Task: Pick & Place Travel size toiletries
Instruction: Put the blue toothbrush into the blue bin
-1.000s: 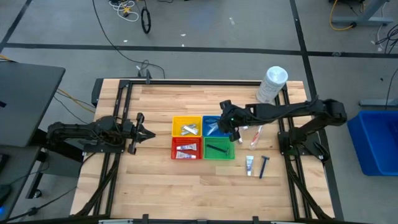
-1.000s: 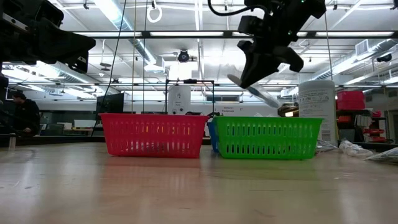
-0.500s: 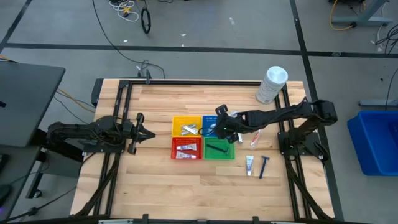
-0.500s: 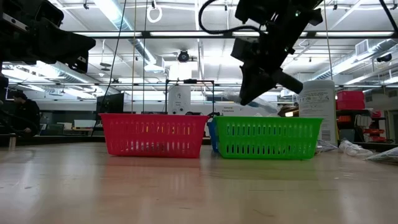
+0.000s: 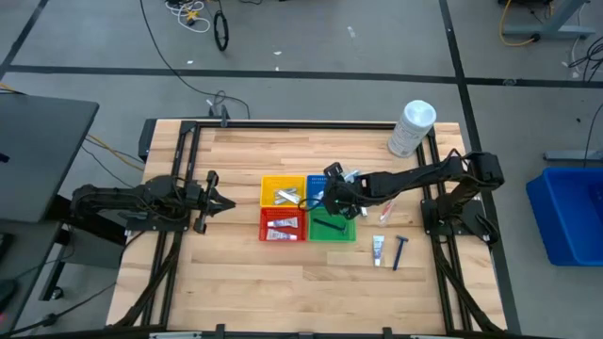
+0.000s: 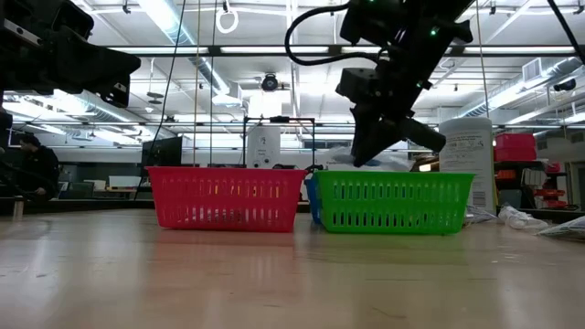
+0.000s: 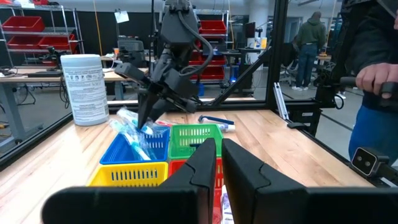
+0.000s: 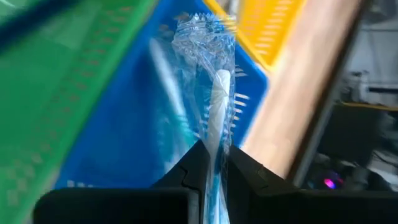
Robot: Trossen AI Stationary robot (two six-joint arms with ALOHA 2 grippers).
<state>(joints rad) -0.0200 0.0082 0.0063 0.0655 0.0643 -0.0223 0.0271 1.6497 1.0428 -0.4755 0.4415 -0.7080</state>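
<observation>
Four baskets are sitting packed together mid-counter (image 5: 236, 268): yellow (image 5: 283, 191), blue (image 5: 318, 188), red (image 5: 283, 225) and green (image 5: 331, 227), leaving no gap between them. The right end effector (image 5: 331, 194) is hanging over the blue basket with a wrapped toothbrush (image 8: 214, 109) pinched between its fingers, and its arm is crossing the space to that side. A white container (image 5: 412, 127) is blocking the far right corner. A tube (image 5: 378, 249) and razor (image 5: 399, 251) are lying near the green basket. The left end effector (image 5: 219, 201) is waiting well apart from the yellow basket, with open counter between them and along the near edge.
</observation>
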